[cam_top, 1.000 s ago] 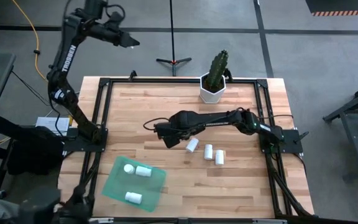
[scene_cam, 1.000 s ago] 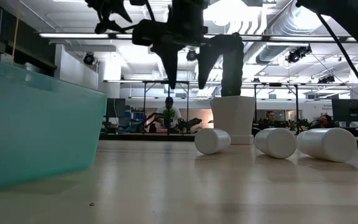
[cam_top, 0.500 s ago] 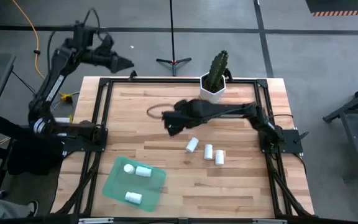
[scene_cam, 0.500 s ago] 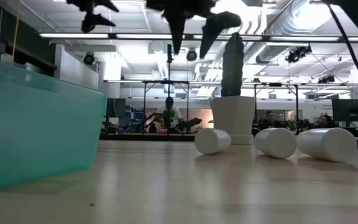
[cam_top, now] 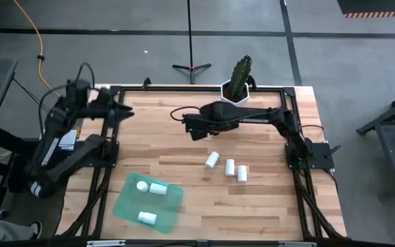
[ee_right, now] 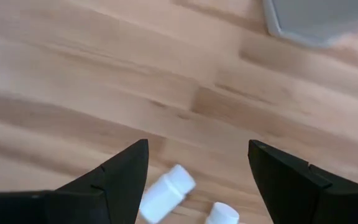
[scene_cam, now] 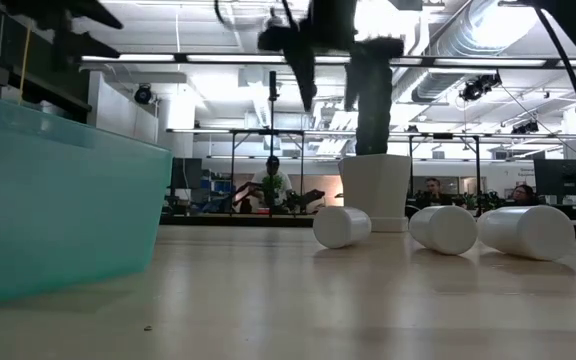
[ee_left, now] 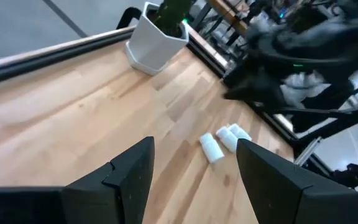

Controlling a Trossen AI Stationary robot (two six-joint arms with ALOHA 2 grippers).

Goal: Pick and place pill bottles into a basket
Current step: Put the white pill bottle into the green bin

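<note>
Three white pill bottles point(cam_top: 212, 160) point(cam_top: 230, 167) point(cam_top: 242, 173) lie on their sides on the table right of centre. They also show in the low view point(scene_cam: 342, 226) and the left wrist view point(ee_left: 211, 148). Three more bottles point(cam_top: 158, 189) lie in the green basket point(cam_top: 130, 206) at the near left. My right gripper point(cam_top: 192, 129) hangs open and empty above the table's middle, on the far side of the loose bottles. My left gripper point(cam_top: 123, 110) is open and empty over the table's far-left corner.
A white hexagonal cactus pot point(cam_top: 236, 101) stands at the far edge, just beyond my right arm. A black frame point(cam_top: 112, 137) runs along the table's edges. Bare wood lies between the basket and the loose bottles. People sit in the room beyond the table point(scene_cam: 271, 180).
My right gripper has risen and drawn back from beside the loose bottles toward the far edge, staying open. My left arm has swung down from beyond the far-left corner toward the table's left edge. The bottles and the basket have not moved.
</note>
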